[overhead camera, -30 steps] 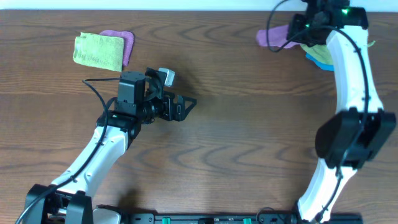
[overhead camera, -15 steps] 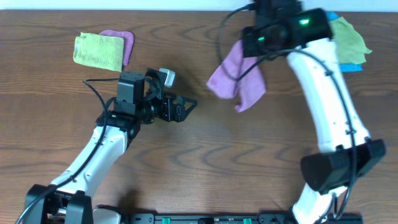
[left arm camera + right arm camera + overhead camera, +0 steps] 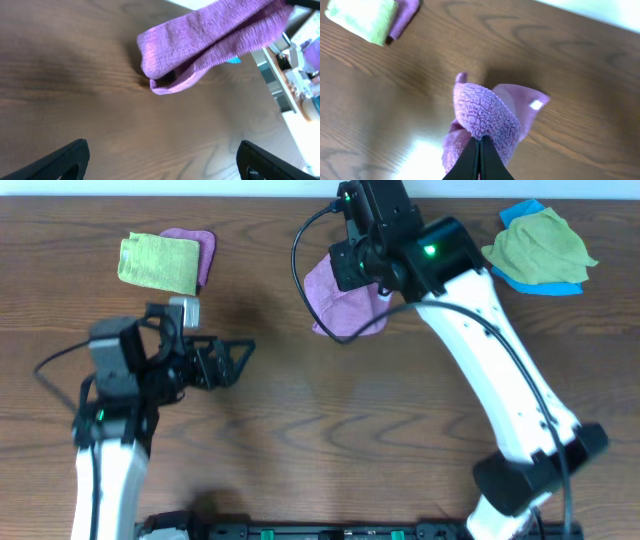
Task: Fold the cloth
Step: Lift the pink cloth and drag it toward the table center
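The right hand [image 3: 480, 152] is pinching shut on a bunched fold of the cloth [image 3: 482, 117], which is drooping limp over the counter [image 3: 330, 430], toward its far side. It's looking soft and light; corners near the white label [image 3: 536, 104] seem better holds. The left hand [image 3: 228, 362] is moving away to the left, jaws apart.

Dark brown wood-grain table [image 3: 330, 430]
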Robot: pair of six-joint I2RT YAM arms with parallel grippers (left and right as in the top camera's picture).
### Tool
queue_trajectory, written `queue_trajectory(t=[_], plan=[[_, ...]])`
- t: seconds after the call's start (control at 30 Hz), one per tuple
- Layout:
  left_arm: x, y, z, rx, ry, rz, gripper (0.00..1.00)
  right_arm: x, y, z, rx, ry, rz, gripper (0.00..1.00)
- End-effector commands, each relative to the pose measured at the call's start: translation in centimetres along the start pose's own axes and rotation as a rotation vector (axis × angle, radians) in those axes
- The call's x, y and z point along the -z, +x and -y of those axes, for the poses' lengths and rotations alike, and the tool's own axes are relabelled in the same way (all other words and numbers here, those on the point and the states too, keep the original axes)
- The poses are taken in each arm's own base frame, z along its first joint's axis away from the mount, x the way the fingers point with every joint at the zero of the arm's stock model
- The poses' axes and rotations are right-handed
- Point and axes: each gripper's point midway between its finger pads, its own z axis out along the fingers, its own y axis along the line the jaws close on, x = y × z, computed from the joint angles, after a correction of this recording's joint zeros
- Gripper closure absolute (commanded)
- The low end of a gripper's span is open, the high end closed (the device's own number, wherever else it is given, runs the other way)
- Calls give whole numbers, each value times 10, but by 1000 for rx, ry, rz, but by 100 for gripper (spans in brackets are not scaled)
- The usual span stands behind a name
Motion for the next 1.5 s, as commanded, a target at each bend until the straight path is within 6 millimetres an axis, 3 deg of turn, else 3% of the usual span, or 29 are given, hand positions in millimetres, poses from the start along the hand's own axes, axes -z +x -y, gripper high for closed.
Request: queue_trajectory(t=[0.0,0.23,0.57,0.83,0.97,1.1,1.27,1.37,1.47], plan=[[29,-2,18,-136,-53,61,5,37,-8,14,-32,44,68,98],[76,32,55,-200,-69,113,5,84,8,16,-12,97,91,98],[86,79,59,-107,-79,9,5,114,74,50,-46,232,10,99],[102,76,73,-178,-80,90,5,134,125,68,-72,220,123,98],[111,74,63,-200,-176,135,5,126,141,70,-81,207,159,98],[113,70,57,-205,-218,150,5,94,134,49,-66,109,181,99],[114,68,56,-208,-224,157,5,37,108,15,-44,-8,161,98],[114,67,56,-211,-224,160,5,10,79,-15,-23,-123,194,98],[114,65,57,-216,-223,168,5,7,42,-39,-9,-216,231,98]])
